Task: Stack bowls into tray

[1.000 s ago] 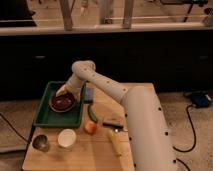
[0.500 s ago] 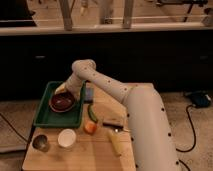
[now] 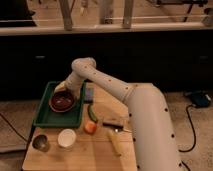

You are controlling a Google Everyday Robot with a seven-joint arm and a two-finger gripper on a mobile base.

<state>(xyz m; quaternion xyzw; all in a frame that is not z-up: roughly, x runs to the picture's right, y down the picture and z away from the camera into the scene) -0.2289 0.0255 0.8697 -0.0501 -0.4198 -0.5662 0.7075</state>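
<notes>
On the wooden table, at its left front corner, stands one metal cup, with one white cup just beside it. Behind them lies one green tray, holding one dark red bowl. Over that bowl's far rim sits the gripper; it is open and does not grip the bowl. Right of the tray lie one green vegetable, one orange fruit, and one pale yellow piece.
</notes>
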